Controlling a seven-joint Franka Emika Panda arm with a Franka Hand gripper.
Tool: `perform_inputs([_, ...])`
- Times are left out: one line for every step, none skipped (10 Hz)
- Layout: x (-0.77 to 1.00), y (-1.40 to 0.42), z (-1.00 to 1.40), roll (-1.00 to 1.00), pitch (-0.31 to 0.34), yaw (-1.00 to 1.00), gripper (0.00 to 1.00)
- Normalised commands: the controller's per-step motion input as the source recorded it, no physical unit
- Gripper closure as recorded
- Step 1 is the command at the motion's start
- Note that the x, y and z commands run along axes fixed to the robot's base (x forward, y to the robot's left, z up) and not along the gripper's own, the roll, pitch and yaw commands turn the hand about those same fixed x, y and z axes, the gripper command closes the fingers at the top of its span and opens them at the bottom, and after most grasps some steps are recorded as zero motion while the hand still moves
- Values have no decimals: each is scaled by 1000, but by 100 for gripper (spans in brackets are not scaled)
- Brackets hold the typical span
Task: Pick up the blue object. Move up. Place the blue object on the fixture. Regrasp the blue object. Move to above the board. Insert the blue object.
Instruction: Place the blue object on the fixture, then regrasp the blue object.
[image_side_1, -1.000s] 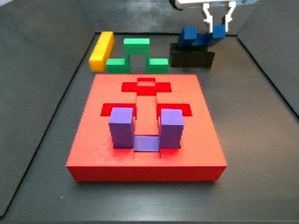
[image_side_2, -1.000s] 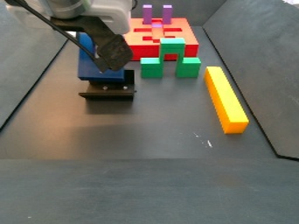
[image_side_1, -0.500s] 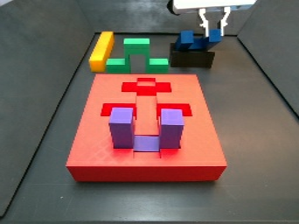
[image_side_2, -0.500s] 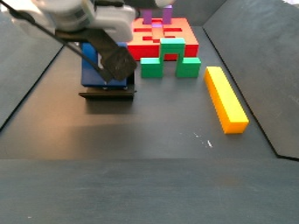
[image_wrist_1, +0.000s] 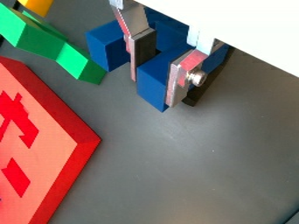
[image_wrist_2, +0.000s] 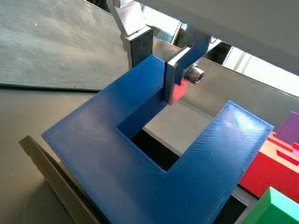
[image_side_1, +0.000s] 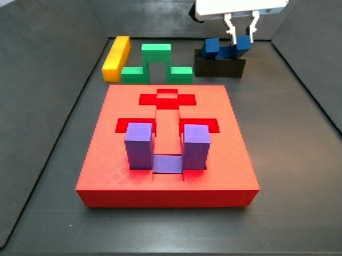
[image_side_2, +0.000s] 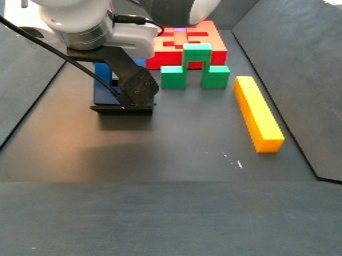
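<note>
The blue object stands on the black fixture at the far right, prongs up. My gripper has come down holding one prong. In both wrist views the gripper straddles that prong of the blue object, both fingers against its sides with no gap showing. The fixture shows dark behind a finger. The red board lies in the middle of the floor. In a side view my arm covers most of the blue object and the fixture.
A purple U-shaped block sits in the board's near cut-out. A green arch block and a yellow bar lie beyond the board, left of the fixture. Dark walls close in the floor.
My gripper has dropped lower, its fingers still around one prong of the blue object. The block has moved down into the fixture, which has not moved.
</note>
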Motion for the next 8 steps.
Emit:
perform_inputs([0, 0, 0, 0, 0, 0, 0])
perform_inputs([77, 0, 160, 594, 114, -66, 0])
perform_inputs([66, 0, 234, 806, 134, -71, 0])
perform_inputs([0, 0, 286, 946, 120, -91, 0])
perform_inputs([11, 0, 189, 960, 120, -43, 0])
perform_inputs([29, -63, 60, 891, 66, 0, 0])
perform_inputs([140, -183, 0, 791, 0, 0, 0])
perform_inputs([137, -217, 0, 766, 0, 3, 0])
